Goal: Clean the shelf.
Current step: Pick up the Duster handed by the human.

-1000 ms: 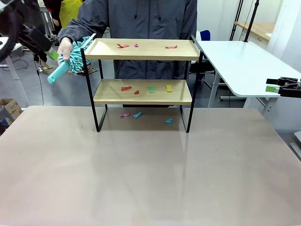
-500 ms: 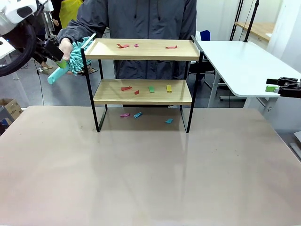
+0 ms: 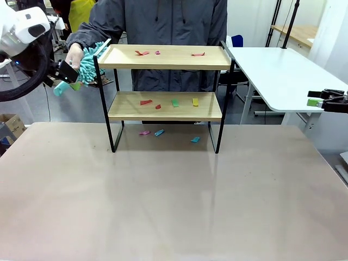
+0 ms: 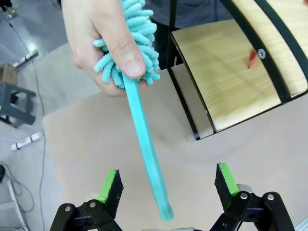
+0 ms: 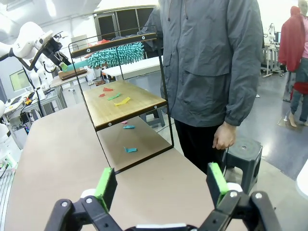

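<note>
The shelf [image 3: 166,56] stands at the table's far side, two wooden boards in a black frame, with coloured paper scraps [image 3: 175,102] on both boards and on the table beneath. At its left end a person's hand [image 3: 74,54] holds a teal duster [image 3: 89,60] by its fluffy head. My left gripper [image 3: 67,79] is open around the duster's handle [image 4: 144,144], which runs between the fingers [image 4: 109,185] without touching them. The shelf's corner [image 4: 231,72] lies just beyond. My right gripper [image 3: 313,98] hangs open far to the right, with nothing in it [image 5: 161,185], facing the shelf [image 5: 125,101] and the duster [image 5: 115,54].
The person [image 3: 163,27] stands close behind the shelf. A white side table [image 3: 277,70] runs along the back right, near my right gripper. The beige table [image 3: 174,190] spreads wide in front of the shelf. A grey stool [image 5: 245,151] stands by the person's legs.
My left gripper has moved down and to the right, bringing its open fingers around the duster's handle. The person's hand and my right arm have stayed still.
</note>
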Action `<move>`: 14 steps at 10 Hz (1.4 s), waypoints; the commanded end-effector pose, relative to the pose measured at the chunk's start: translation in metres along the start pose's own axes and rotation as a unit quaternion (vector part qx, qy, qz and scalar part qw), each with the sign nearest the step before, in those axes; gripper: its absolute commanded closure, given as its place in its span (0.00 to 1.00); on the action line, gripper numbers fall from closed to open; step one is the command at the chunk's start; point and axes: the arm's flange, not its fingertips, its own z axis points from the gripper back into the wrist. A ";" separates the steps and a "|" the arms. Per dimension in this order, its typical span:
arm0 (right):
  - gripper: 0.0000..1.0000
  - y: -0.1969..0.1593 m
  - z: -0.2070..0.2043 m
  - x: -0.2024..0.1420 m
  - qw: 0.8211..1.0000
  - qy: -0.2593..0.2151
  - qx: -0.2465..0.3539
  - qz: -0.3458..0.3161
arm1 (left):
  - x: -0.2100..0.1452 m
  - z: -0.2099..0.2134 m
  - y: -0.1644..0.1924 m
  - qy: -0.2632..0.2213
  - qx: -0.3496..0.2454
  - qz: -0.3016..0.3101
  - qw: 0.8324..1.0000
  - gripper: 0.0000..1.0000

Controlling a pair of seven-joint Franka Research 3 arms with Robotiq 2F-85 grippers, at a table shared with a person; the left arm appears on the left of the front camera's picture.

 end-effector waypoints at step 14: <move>0.00 0.001 -0.001 0.003 1.000 -0.001 0.000 0.003 | 0.006 -0.003 -0.007 0.001 0.095 0.091 0.991 1.00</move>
